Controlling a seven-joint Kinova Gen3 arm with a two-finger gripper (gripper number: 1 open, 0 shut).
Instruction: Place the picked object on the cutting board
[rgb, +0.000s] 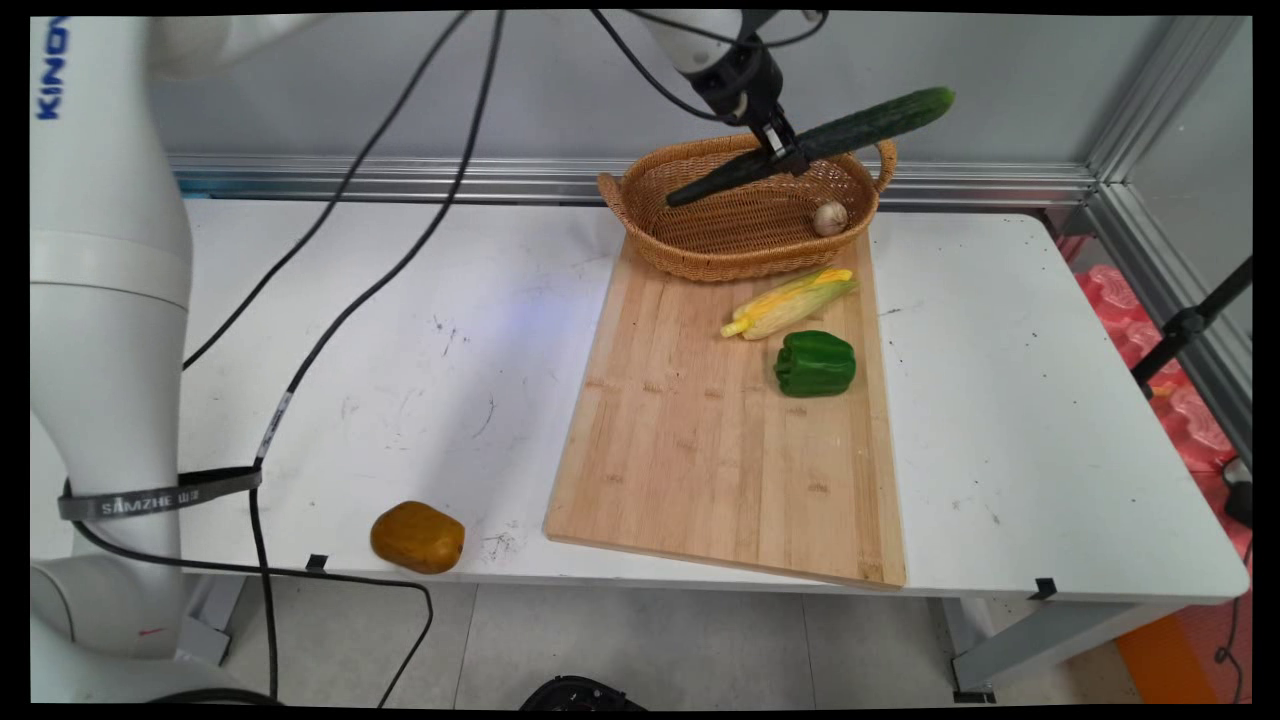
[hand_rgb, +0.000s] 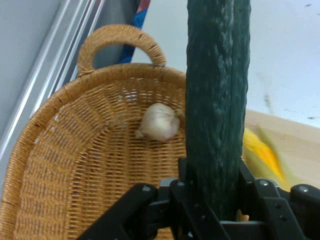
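Your gripper (rgb: 783, 150) is clamped on a long cucumber (rgb: 820, 140), holding it tilted in the air above the wicker basket (rgb: 700, 250). Below you, the white table (rgb: 1000, 400) carries a wooden cutting board (rgb: 700, 450), with the basket on its far end. A green pepper (rgb: 815, 363) and a corn cob (rgb: 790, 302) lie on the board, a brown potato (rgb: 417, 537) sits near the table's front edge, and a garlic bulb (hand_rgb: 159, 122) rests inside the basket.

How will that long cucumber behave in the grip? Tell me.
Probably stiff: the cucumber stays straight though the gripper holds it only near its middle, above the basket. Its tilt suggests it may pivot. Once set down, its round shape would likely roll.
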